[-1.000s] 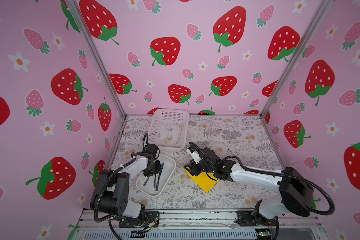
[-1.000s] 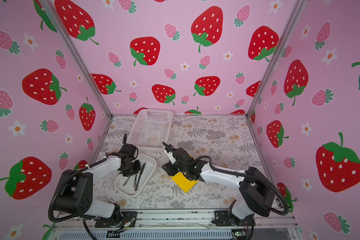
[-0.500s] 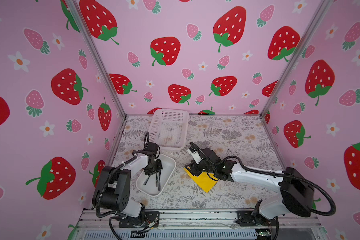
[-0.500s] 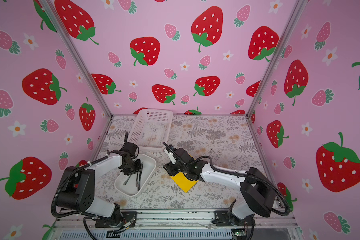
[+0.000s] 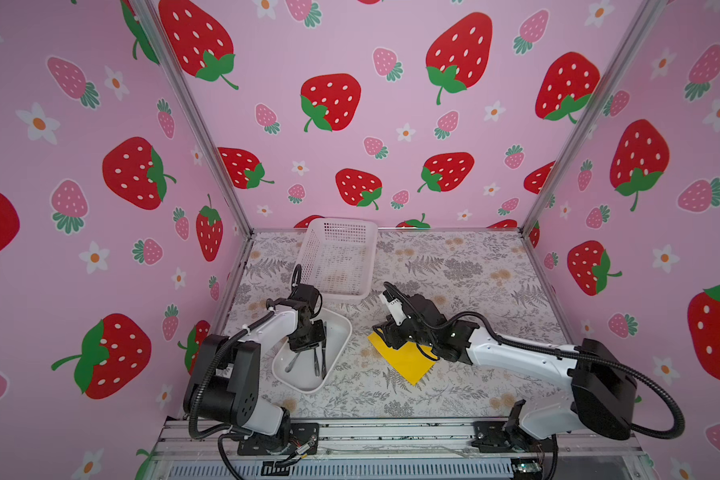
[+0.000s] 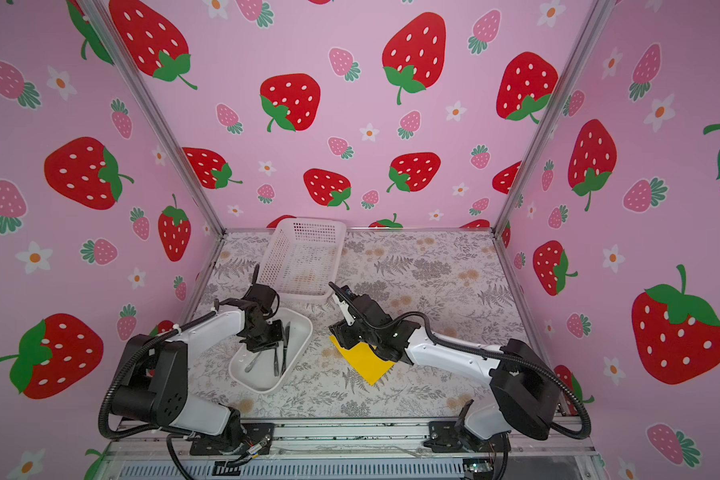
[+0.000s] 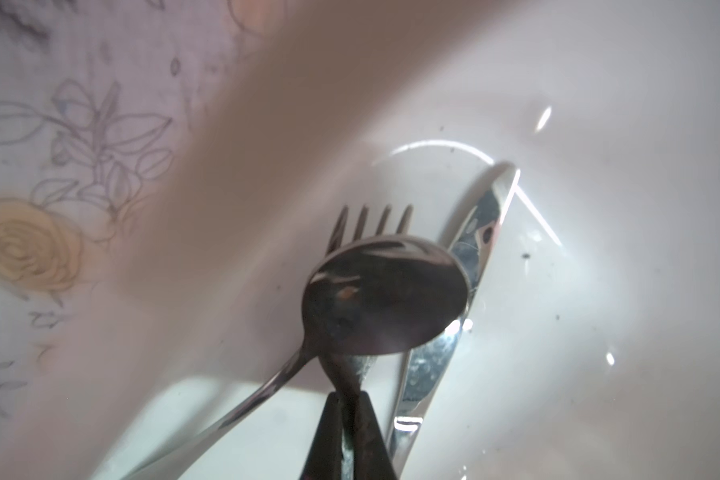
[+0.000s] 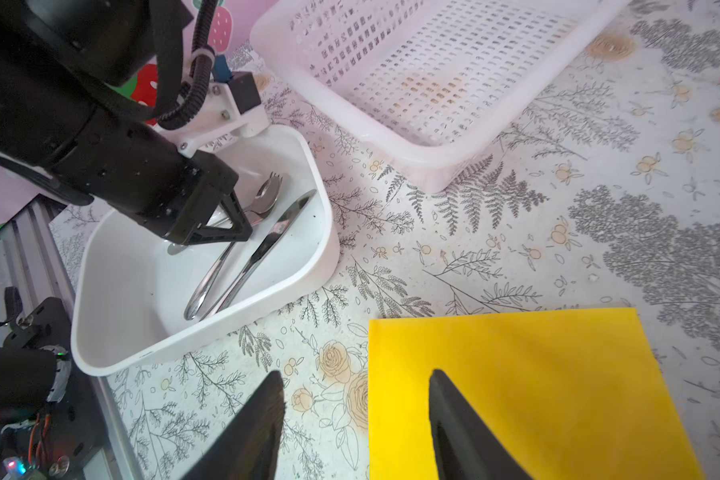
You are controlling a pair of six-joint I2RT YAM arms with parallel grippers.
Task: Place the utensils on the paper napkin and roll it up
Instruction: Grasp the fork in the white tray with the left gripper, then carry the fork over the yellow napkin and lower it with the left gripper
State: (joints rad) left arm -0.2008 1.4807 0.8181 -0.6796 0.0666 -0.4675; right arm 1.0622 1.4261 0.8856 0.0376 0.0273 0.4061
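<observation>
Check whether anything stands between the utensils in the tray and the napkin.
Yes. The wall of the tray rises between the utensils and the napkin, so they must be lifted over it. The open right gripper hangs astride the napkin's tray-side edge. The left gripper is shut on the fork.

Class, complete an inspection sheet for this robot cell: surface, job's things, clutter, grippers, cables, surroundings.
surface: floral table cover, no spills seen
job's things: fork, spoon, knife in the white tray; yellow paper napkin flat, unrolled, bare beside it
clutter: white perforated basket at the back, nothing seen inside
grippers: left gripper in the tray, jaws shut on a utensil handle; right gripper over the napkin's edge, jaws open
cables: black conduit looped along each arm
surroundings: strawberry-print walls, metal rail in front
</observation>
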